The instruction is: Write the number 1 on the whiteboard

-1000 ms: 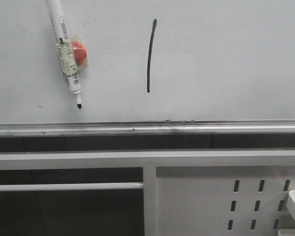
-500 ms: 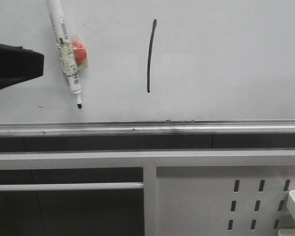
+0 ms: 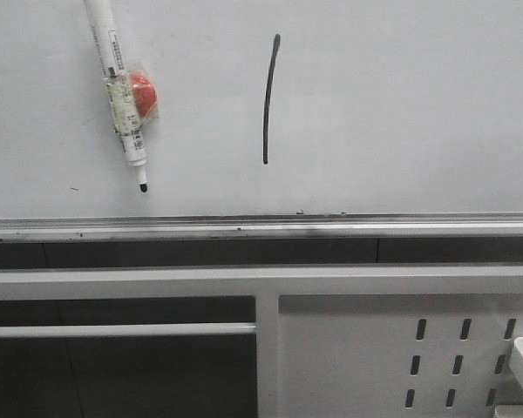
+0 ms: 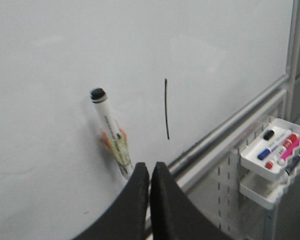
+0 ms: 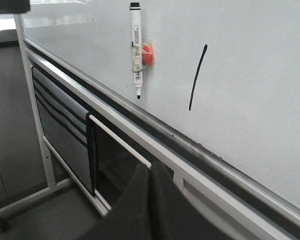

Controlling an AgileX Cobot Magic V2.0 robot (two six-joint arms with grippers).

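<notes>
On the whiteboard (image 3: 401, 104): the number 1 (image 3: 268, 100) is showing as a thin black, slightly curved upright stroke, sitting well above the silver tray rail (image 3: 261, 228).
Marker (image 3: 120, 96): it is hanging uncapped, tip down and a little tilted, stuck to the board by an orange-red magnet (image 3: 142, 94), left of the stroke and apart from it.
My left gripper (image 4: 149, 172): I am keeping its dark fingers pressed together, holding nothing, clear of the board.
My right gripper (image 5: 151, 172): its fingers are meeting too, empty, low beside the frame.
Side tray (image 4: 274, 152): it is carrying several coloured markers.
</notes>
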